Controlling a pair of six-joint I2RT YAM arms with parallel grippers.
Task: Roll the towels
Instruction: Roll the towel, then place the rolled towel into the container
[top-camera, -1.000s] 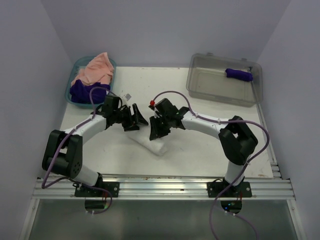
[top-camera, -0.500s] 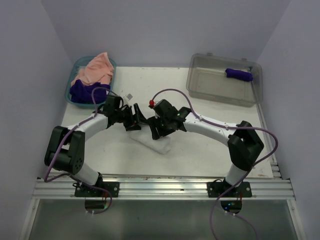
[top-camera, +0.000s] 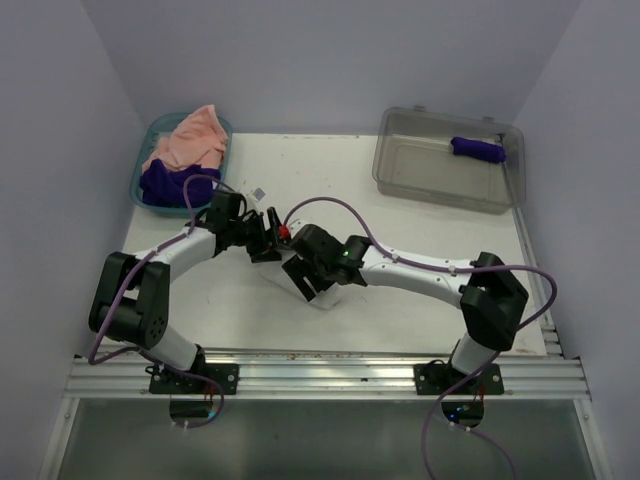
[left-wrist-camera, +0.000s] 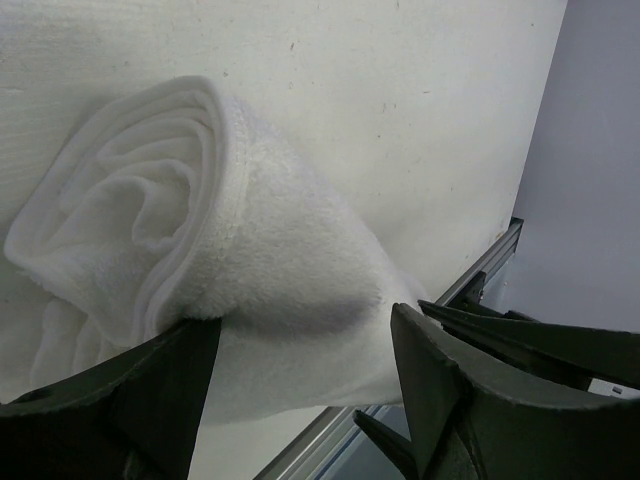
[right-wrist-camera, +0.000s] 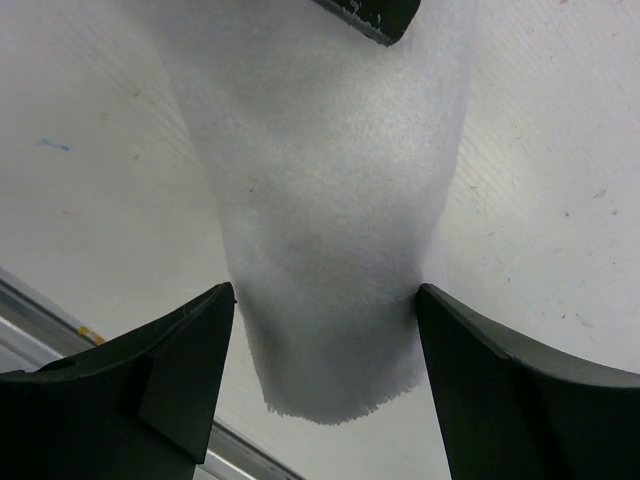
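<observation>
1. Two tools meet at the white towel (top-camera: 330, 296), which lies as a finished-looking roll on the surface (top-camera: 430, 225), a little below the middle of the overhead view.
2. What has just changed is the right tool (top-camera: 303, 272). It has mostly turned in place over the roll. Its jaws have gone from narrow to wide.
3. Seen from its own wrist, the right tool now straddles the roll, one jaw on each side and close against the cloth. No squeeze or dent shows, so it looks set around the towel but not clamped on it.
4. The left tool (top-camera: 265, 238) has stayed put. Its jaws are wide, set about the spiral end of the roll, with one jaw touching the outer layer.
5. At the upper left, a teal basket (top-camera: 137, 188) holds a peach towel (top-camera: 190, 135) and a purple towel (top-camera: 165, 183), both loose and unrolled.
6. At the upper right, a clear grey bin (top-camera: 400, 172) holds one purple roll (top-camera: 478, 150).
7. For the task, the rolling of the white towel seems done. The right tool's fresh turn looks like the start of a grasp to carry the roll off, probably to the bin. Two towels would then remain.
</observation>
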